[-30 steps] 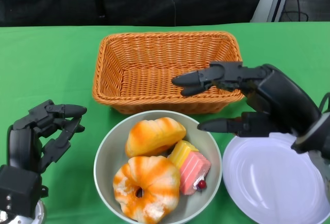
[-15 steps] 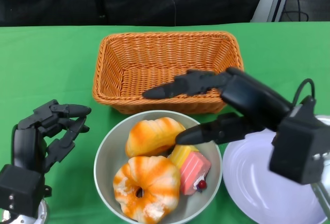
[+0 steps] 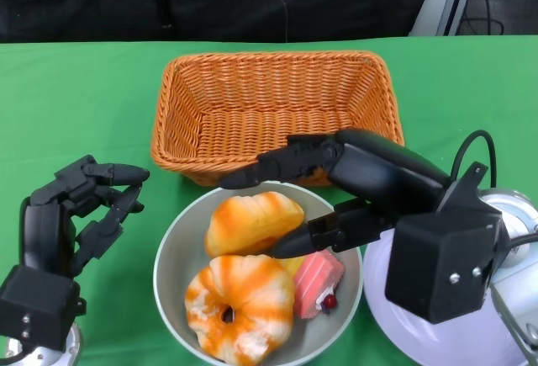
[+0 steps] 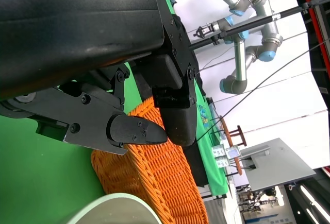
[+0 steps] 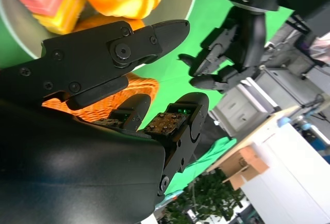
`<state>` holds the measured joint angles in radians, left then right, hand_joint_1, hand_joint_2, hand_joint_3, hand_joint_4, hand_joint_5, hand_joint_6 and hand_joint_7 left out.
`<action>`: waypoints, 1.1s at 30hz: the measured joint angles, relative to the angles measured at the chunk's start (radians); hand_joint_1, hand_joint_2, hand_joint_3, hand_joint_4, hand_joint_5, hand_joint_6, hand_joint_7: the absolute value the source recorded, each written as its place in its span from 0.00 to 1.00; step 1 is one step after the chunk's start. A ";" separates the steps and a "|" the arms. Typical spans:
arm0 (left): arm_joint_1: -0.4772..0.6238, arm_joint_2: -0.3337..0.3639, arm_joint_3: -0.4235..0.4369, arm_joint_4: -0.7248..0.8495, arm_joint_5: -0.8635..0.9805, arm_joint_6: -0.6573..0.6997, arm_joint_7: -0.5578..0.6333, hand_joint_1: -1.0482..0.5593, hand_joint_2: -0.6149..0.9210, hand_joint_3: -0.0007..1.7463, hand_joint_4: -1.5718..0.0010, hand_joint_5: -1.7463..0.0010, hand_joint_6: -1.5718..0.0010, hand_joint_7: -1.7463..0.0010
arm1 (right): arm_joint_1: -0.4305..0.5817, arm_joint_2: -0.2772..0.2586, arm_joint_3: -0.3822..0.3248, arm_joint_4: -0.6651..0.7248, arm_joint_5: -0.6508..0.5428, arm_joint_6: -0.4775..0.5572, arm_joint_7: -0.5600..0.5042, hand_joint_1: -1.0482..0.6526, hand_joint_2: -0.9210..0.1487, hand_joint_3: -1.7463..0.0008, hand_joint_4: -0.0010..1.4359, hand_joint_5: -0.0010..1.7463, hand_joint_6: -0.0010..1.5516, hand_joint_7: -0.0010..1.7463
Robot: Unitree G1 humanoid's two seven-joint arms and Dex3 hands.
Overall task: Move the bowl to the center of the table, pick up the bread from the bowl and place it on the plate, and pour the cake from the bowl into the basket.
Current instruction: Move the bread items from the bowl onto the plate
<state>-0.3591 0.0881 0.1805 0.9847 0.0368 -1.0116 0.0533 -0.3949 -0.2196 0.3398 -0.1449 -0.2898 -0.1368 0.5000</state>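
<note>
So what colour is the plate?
White, with a faint bluish tint; the plate shows best in the head view.

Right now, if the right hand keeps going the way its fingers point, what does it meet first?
Probably the oblong bread in the bowl: the right hand, open, brackets its end. Height above it is unclear.

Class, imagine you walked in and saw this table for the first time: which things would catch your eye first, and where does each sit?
The bowl at the near middle stands out, with two orange-glazed breads and a pink and yellow cake in it. The right hand reaches over the bowl, fingers spread on either side of the upper bread. Behind lies the orange wicker basket; the left hand hovers over the green cloth at the near left.
</note>
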 measured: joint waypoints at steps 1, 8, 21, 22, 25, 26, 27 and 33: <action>0.000 0.000 -0.001 0.000 0.000 0.000 0.000 0.53 1.00 0.14 0.49 0.28 0.44 0.51 | 0.000 -0.002 0.002 -0.003 -0.008 0.007 0.000 0.25 0.04 1.00 0.41 0.30 0.41 0.00; 0.007 -0.002 -0.012 -0.013 0.013 0.005 0.024 0.51 1.00 0.13 0.48 0.28 0.44 0.52 | 0.011 -0.003 0.036 -0.021 -0.086 0.010 -0.023 0.25 0.05 1.00 0.43 0.27 0.40 0.00; 0.013 -0.011 -0.029 -0.015 0.004 0.004 0.024 0.46 1.00 0.11 0.57 0.00 0.46 0.46 | 0.020 0.003 0.086 0.005 -0.138 -0.006 -0.057 0.26 0.07 1.00 0.52 0.14 0.42 0.00; 0.014 -0.011 -0.030 -0.015 0.005 0.004 0.024 0.47 1.00 0.11 0.56 0.00 0.47 0.45 | 0.020 0.005 0.091 0.011 -0.140 -0.008 -0.060 0.26 0.07 1.00 0.52 0.14 0.42 0.00; 0.016 -0.011 -0.033 -0.017 0.012 0.004 0.026 0.48 1.00 0.12 0.56 0.00 0.48 0.41 | 0.020 0.008 0.107 0.027 -0.151 -0.015 -0.069 0.26 0.07 1.00 0.54 0.14 0.43 0.01; 0.017 -0.012 -0.033 -0.018 0.012 0.004 0.027 0.49 1.00 0.12 0.55 0.00 0.48 0.40 | 0.020 0.008 0.110 0.032 -0.153 -0.020 -0.073 0.26 0.07 1.00 0.55 0.14 0.43 0.01; 0.017 -0.012 -0.033 -0.020 0.012 0.004 0.026 0.50 1.00 0.13 0.55 0.00 0.49 0.40 | 0.020 0.009 0.112 0.040 -0.155 -0.028 -0.077 0.26 0.07 1.00 0.55 0.14 0.43 0.01; 0.019 -0.014 -0.034 -0.022 0.011 0.004 0.026 0.52 1.00 0.16 0.56 0.00 0.55 0.24 | 0.019 0.015 0.115 0.078 -0.170 -0.062 -0.118 0.25 0.07 1.00 0.53 0.13 0.43 0.00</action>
<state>-0.3402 0.0740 0.1462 0.9627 0.0476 -1.0077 0.0789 -0.3760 -0.2045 0.4552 -0.0665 -0.4596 -0.1988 0.3821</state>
